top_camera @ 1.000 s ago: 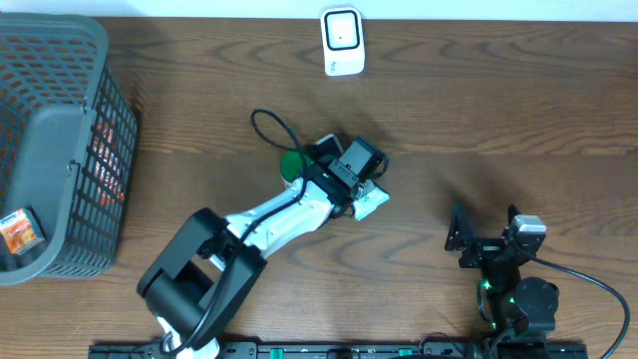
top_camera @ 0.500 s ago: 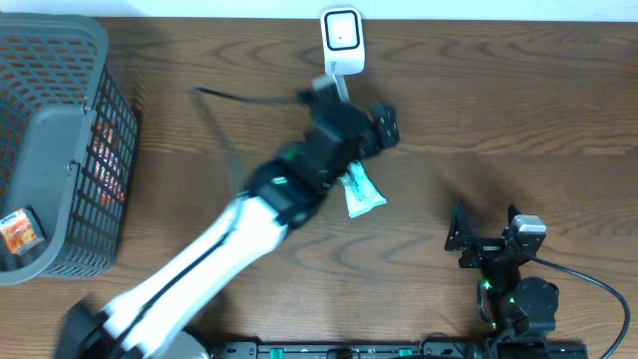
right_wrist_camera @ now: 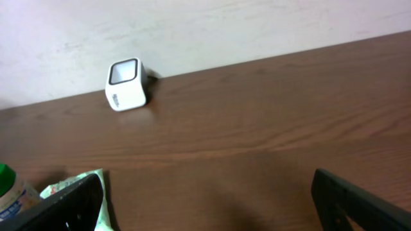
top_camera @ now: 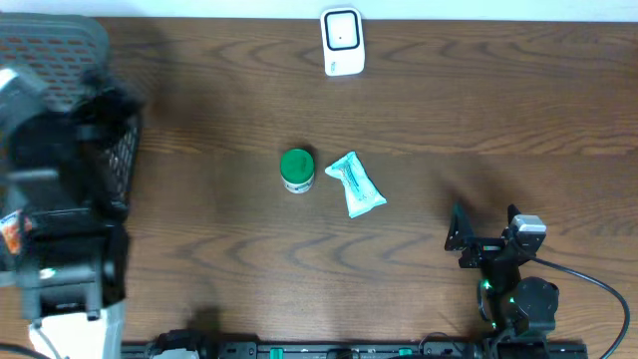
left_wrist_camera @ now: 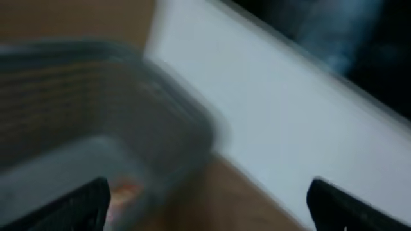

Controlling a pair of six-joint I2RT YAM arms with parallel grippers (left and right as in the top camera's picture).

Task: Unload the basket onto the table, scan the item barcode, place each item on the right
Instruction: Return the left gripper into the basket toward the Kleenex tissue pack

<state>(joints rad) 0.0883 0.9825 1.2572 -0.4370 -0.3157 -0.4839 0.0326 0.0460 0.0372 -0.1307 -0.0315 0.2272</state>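
We held our left gripper [left_wrist_camera: 215, 205] with jaws spread wide and empty. The basket [left_wrist_camera: 96, 115] sat just ahead of and below them, likely so we could fetch an item from it. Our right gripper [right_wrist_camera: 212, 205] rested with jaws spread too, holding nothing. The packet [right_wrist_camera: 74, 185] and bottle [right_wrist_camera: 9, 187] lay loose on the table [right_wrist_camera: 257, 141], ahead and left of those jaws. The scanner [right_wrist_camera: 126, 85] stood farther ahead, well apart from both, so we judged nothing was being scanned.
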